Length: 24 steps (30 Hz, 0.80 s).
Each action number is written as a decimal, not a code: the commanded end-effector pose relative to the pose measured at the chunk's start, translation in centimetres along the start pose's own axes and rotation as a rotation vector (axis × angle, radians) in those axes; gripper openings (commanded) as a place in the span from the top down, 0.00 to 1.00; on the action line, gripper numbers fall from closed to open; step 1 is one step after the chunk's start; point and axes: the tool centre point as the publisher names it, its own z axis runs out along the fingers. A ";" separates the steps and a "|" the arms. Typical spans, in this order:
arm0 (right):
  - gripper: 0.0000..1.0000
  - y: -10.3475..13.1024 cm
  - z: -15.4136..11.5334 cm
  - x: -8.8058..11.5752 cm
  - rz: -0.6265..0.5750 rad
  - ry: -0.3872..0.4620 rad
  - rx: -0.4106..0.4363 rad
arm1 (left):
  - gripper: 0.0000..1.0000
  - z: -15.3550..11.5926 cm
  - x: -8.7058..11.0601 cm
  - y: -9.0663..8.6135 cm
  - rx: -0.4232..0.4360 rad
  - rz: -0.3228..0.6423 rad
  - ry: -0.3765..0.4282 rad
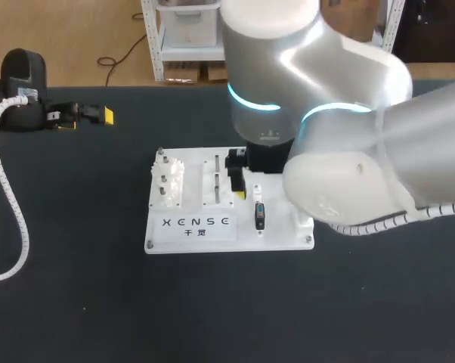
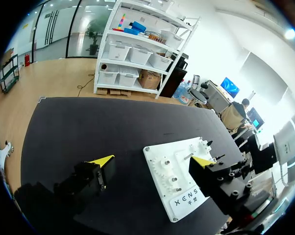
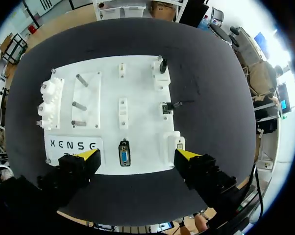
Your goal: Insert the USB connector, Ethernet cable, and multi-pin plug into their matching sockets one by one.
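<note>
The white socket board [image 1: 280, 234] lies mid-table. In the right wrist view a blue-faced multi-pin plug [image 3: 123, 156] sits in its holder at the board's [image 3: 142, 88] near edge. A dark USB connector [image 3: 162, 66] stands in a far socket, and a small Ethernet plug [image 3: 168, 107] with a thin lead sits mid-edge. My right gripper [image 3: 137, 155] hangs open above the multi-pin plug [image 1: 259, 215], holding nothing. In the head view the right gripper [image 1: 246, 189] is partly hidden by its arm. My left gripper [image 1: 84, 115] rests far left, open and empty [image 2: 152, 161], with the board [image 2: 182, 193] ahead of it.
White peg fixtures [image 1: 169, 178] stand on the board's left part. A white ribbed hose [image 1: 16, 219] from my left arm curves over the table's left side. The bulky right arm [image 1: 348, 128] covers the board's far right corner. Black mat surrounds the board.
</note>
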 end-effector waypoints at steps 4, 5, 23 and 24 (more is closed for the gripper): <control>0.00 0.9 1.0 1.2 -0.044 0.043 0.004 | 0.00 0.0 0.0 0.0 0.000 0.000 0.000; 0.00 0.9 1.3 1.3 -0.047 0.054 0.003 | 0.00 0.0 0.0 0.0 0.000 0.000 0.000; 0.28 1.5 4.7 0.3 -0.078 0.078 -0.063 | 0.00 0.0 0.0 0.0 0.000 0.000 0.000; 0.28 1.5 4.7 0.2 -0.082 0.072 -0.071 | 0.00 0.0 0.0 0.0 0.000 0.000 0.000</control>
